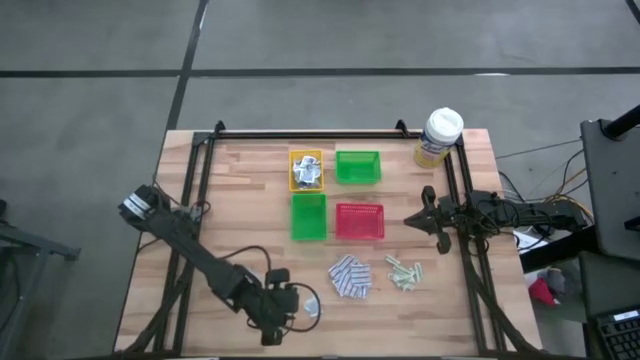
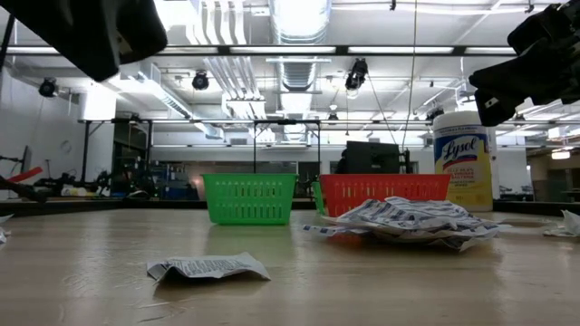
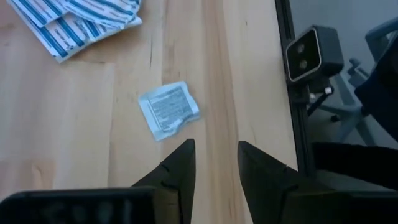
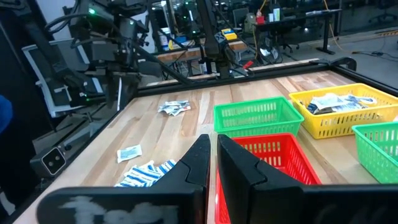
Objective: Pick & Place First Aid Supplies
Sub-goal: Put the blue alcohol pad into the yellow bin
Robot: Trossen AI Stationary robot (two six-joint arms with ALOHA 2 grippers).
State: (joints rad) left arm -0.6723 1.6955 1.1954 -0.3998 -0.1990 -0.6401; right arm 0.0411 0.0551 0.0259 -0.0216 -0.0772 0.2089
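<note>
Two arms hanging over a wooden table (image 1: 240, 190) carrying trays and first aid packets

Four small trays are sitting in a block at the table's middle: a yellow tray (image 1: 306, 169) holding white-grey sachets, a green tray (image 1: 357, 167) just beside it, a second green tray (image 1: 308, 217) and a red tray (image 1: 359, 221) in the row nearer the front. Blue-and-white pads (image 1: 350, 277) are lying in a loose heap in front of the red tray, with pale green strips (image 1: 404, 272) near them. A yellow canister (image 1: 437, 138) is standing at the far right corner. The left gripper (image 1: 272, 312) is hovering near the front edge, beside a single white sachet (image 1: 311, 307). The right gripper (image 1: 422, 217) is waiting at the right rail, beside the red tray.
</note>
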